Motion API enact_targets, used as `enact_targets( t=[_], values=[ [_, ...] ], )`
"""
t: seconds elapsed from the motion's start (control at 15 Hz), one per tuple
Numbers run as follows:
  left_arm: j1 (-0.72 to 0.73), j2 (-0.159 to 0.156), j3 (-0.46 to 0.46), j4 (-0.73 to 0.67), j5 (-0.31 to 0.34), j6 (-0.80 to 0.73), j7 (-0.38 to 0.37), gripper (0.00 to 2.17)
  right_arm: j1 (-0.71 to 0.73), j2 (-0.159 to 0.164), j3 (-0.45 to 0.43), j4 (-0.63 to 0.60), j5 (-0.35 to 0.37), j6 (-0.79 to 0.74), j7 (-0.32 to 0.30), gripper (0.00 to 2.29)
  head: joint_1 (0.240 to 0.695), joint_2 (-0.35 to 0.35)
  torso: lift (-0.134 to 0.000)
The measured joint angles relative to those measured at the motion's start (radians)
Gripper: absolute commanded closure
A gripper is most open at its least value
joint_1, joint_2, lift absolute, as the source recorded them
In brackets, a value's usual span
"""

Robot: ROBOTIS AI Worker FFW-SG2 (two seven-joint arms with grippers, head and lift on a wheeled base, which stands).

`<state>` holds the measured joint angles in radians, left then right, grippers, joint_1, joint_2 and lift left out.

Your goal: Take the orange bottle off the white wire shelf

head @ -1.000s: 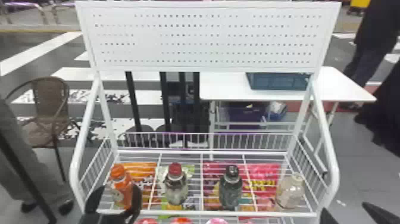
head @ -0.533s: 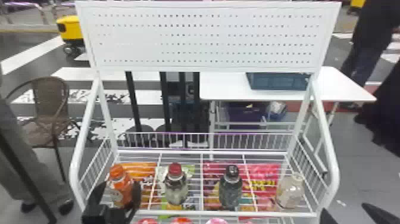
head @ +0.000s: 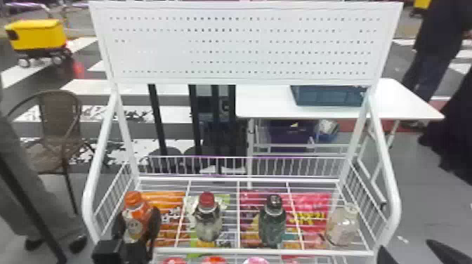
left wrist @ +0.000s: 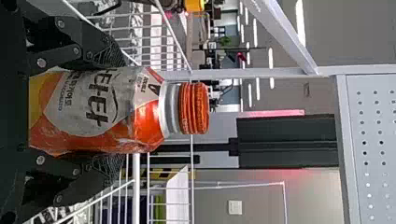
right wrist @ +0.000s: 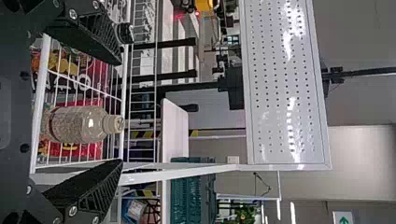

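1. The orange bottle (head: 134, 224) is seen upright at the left end of the white wire shelf (head: 263, 251).
2. It is clasped from both sides by the left gripper (head: 138, 215).
3. The right gripper (head: 405, 245) is held, fingers spread wide, near the shelf's front right corner.
4. Along the shelf, a red-capped bottle (head: 208, 223), black-capped bottle (head: 272, 223) and pale bottle (head: 341, 228) are lined up.
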<state>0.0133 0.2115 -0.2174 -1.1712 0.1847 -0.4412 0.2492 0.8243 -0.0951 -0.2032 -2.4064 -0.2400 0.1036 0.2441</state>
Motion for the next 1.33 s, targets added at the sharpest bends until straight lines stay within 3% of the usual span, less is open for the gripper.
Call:
enact_targets(
  t=[0.27, 0.4, 0.8, 1.07, 1.33],
  values=[
    [0.029, 0.006, 0.001, -0.054, 0.004, 0.018, 0.001, 0.61, 0.0, -0.003, 0.003, -0.001, 0.005, 0.0, -0.001, 0.15, 0.499, 0.0, 0.0],
    [0.071, 0.017, 0.004, -0.146, 0.003, 0.056, 0.002, 0.61, 0.0, -0.005, 0.004, -0.002, 0.004, 0.0, -0.002, 0.15, 0.499, 0.0, 0.0],
    [0.288, 0.064, 0.062, -0.591, -0.009, 0.28, 0.009, 0.61, 0.001, -0.01, 0.004, 0.0, 0.005, 0.0, -0.001, 0.15, 0.499, 0.0, 0.0],
    [0.462, 0.07, 0.129, -0.873, -0.03, 0.386, 0.0, 0.61, 0.0, -0.011, 0.007, 0.001, 0.005, 0.0, 0.0, 0.15, 0.499, 0.0, 0.0],
    [0.61, 0.069, 0.189, -1.057, -0.039, 0.465, -0.016, 0.61, -0.001, -0.008, 0.012, -0.003, 0.005, 0.0, 0.0, 0.15, 0.499, 0.0, 0.0]
  ],
)
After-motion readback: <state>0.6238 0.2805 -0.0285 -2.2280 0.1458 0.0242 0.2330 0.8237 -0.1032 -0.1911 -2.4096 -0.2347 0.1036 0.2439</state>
